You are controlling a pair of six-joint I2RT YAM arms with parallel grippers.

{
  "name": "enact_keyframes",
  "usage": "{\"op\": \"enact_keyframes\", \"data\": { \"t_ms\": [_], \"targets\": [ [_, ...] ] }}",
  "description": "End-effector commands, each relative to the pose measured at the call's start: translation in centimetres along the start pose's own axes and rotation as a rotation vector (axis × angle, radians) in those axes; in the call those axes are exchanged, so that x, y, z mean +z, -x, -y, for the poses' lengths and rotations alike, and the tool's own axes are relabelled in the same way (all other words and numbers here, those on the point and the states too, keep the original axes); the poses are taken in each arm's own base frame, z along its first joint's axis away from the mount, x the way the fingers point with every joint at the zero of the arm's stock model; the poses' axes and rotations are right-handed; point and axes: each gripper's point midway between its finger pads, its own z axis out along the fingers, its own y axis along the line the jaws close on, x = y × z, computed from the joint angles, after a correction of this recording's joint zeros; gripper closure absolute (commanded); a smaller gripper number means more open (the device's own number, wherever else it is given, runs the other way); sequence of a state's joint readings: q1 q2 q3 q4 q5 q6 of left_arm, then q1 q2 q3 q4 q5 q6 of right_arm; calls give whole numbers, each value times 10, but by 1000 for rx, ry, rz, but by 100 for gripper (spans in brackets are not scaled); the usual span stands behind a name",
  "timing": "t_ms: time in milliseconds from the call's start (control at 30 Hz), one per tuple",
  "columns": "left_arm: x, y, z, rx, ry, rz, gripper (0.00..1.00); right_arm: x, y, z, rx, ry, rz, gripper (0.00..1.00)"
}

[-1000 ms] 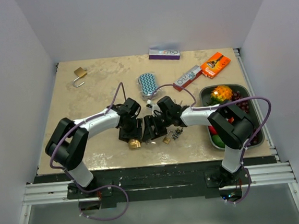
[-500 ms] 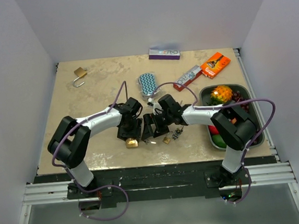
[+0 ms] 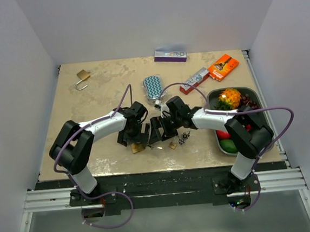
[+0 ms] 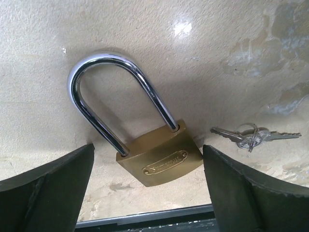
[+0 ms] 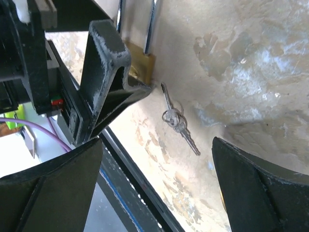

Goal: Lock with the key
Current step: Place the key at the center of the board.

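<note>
left gripper (image 4: 148, 147) shifted over padlock (image 4: 161, 160), gaping like right gripper (image 5: 158, 141); tray (image 3: 250, 89) holds fruit (image 3: 230, 96).

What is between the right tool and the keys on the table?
Nothing visible. The keys lie bare on the table, in line between the right tool's open fingers. The left tool is beside them, over the padlock, not across the path.
</note>
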State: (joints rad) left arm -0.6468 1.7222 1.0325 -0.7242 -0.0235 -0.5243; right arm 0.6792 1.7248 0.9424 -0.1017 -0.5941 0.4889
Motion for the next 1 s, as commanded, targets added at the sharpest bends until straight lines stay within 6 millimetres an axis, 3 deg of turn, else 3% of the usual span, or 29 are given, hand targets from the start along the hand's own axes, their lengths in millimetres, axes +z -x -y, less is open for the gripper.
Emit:
{"op": "enact_keyframes", "data": {
  "t_ms": [0, 133, 233, 267, 333, 367, 400, 433, 467, 533, 567, 600, 667, 733, 767, 933, 967],
  "targets": [
    [8, -1, -10, 38, 29, 1, 1, -23, 25, -29, -114, 51, 73, 1],
    [-33, 47, -3, 75, -51, 159, 1, -38, 34, -39, -195, 43, 106, 1],
    [-81, 99, -5, 50, -177, 315, 1, -53, 46, -44, -274, 9, 155, 1],
    [-101, 117, -24, -8, -202, 377, 1, -57, 51, -45, -307, -2, 176, 1],
    [-139, 151, -38, -54, -247, 502, 1, -68, 59, -47, -338, -31, 218, 1],
    [-152, 165, -66, -108, -220, 556, 1, -73, 64, -48, -368, -39, 237, 1],
    [-177, 183, -74, -98, -243, 626, 1, -77, 67, -49, -382, -48, 245, 1],
    [-188, 194, -88, -64, -231, 665, 1, -83, 72, -52, -403, -58, 270, 1],
    [-207, 216, -115, -75, -206, 727, 1, -88, 80, -51, -425, -82, 297, 1],
    [-217, 232, -144, 3, -158, 750, 1, -96, 90, -54, -445, -98, 333, 1],
    [-224, 249, -175, -2, -122, 772, 1, -102, 97, -53, -451, -110, 353, 1],
    [-223, 256, -186, 40, -116, 783, 1, -104, 99, -53, -453, -115, 361, 1],
    [-218, 272, -231, 71, -18, 808, 1, -108, 104, -50, -455, -127, 368, 1],
    [-216, 288, -255, 129, 16, 838, 2, -109, 103, -48, -451, -126, 364, 1],
    [-208, 300, -275, 117, 43, 832, 3, -107, 99, -46, -449, -124, 354, 1],
    [-174, 330, -331, 90, 78, 827, 12, -101, 88, -42, -427, -97, 322, 1],
    [-158, 334, -342, 67, 82, 814, 12, -99, 85, -40, -413, -96, 316, 1]
  ]
}}
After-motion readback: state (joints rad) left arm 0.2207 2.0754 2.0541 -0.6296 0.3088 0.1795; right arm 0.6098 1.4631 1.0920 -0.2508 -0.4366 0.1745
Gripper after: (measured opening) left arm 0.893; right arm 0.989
